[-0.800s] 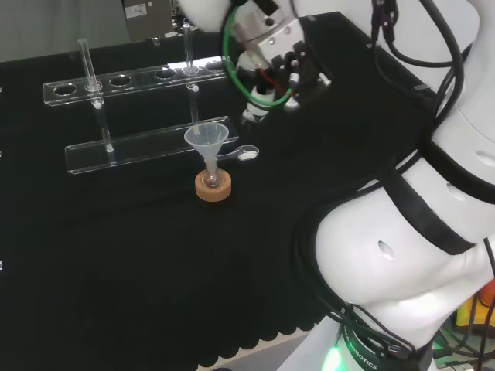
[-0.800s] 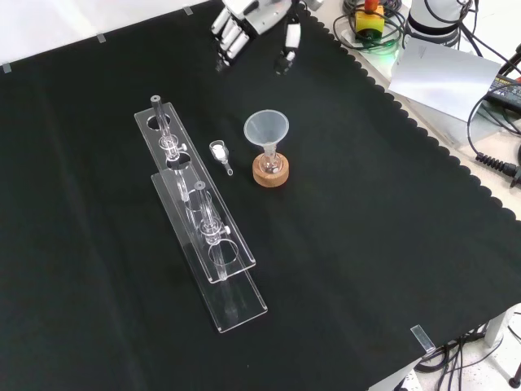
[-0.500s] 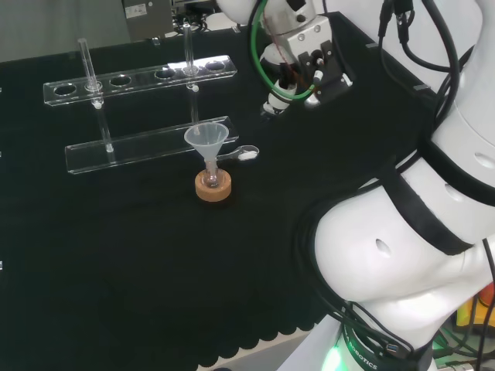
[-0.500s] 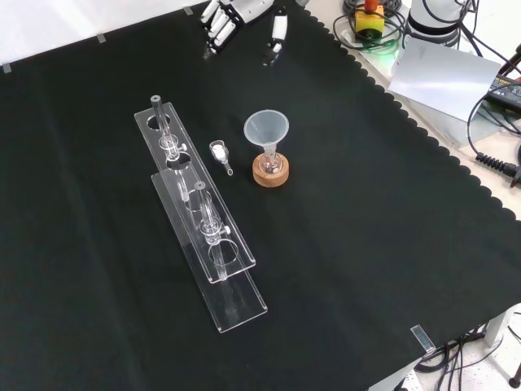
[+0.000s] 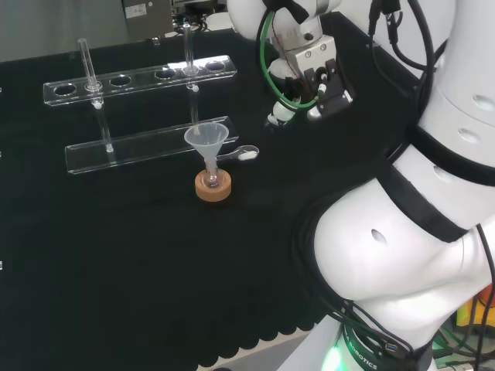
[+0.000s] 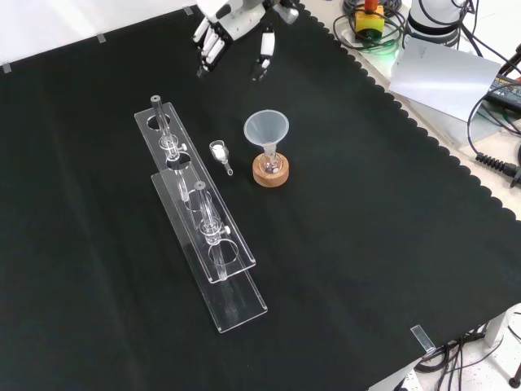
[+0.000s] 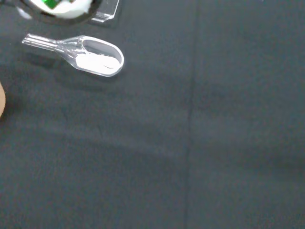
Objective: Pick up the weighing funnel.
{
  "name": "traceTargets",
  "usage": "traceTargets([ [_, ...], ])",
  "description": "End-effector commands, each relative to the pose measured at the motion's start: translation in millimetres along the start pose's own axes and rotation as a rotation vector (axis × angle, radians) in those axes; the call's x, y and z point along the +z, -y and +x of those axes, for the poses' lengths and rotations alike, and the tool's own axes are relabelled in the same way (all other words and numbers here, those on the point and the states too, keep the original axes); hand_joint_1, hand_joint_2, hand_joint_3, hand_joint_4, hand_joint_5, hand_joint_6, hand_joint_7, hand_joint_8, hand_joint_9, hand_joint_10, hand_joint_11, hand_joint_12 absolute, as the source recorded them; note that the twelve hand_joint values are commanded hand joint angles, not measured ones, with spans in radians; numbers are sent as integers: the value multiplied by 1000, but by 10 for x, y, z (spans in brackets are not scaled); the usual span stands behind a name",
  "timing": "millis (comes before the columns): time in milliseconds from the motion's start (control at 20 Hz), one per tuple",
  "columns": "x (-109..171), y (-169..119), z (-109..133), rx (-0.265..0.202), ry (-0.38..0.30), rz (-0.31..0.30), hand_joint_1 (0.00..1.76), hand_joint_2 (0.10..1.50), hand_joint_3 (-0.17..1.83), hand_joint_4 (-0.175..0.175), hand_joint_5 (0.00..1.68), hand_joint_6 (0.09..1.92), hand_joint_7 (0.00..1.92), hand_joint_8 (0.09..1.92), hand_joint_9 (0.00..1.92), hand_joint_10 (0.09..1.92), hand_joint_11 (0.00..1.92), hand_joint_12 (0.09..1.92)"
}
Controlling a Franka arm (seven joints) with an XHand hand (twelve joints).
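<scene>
Weighing funnel (image 6: 218, 151) lies flat on the cloth (image 6: 366, 244), mouth up, with what looks like a little white powder in its bowl. In the front view it sits between the rack (image 6: 175, 151) and the funnel (image 6: 266, 129) on its cork ring (image 6: 269, 172), touching neither; its place is unchanged over the last second. In the wrist view it is in sight, off toward one corner rather than centred, which suggests the palm is not yet squarely over it. Hand (image 6: 232, 24) hangs above the cloth, well apart from the piece, higher up in the front view; fingers (image 6: 206, 50) are straight and spread, thumb set apart, nothing held. Change noted: since 0.8 s ago the hand has slid leftward in the front view, and its fingertips now sit a little lower in the picture than half a second ago; in the head view it has drifted to the right. Judgement: this is the approach, not the grasp. The pick-up is not yet begun. The hand needs to travel on to the piece and come down. The piece is small, clear and low on the cloth; a pinch at the bowl's rim looks the likelier hold, and tipping it would risk spilling the powder.
</scene>
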State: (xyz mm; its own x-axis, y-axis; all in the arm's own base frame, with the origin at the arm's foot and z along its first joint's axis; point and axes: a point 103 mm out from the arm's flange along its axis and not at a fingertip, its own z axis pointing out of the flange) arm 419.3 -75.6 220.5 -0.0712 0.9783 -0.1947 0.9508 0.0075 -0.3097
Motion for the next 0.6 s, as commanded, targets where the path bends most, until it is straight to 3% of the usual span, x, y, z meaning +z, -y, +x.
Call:
traceTargets([
  [50,303,-314,14,-20,-54,-19,795,686,482,-52,525,87,548,739,833,582,467,1310],
  [600,665,-639,120,-50,-90,10,822,680,493,-54,583,110,574,748,840,575,475,1301],
])
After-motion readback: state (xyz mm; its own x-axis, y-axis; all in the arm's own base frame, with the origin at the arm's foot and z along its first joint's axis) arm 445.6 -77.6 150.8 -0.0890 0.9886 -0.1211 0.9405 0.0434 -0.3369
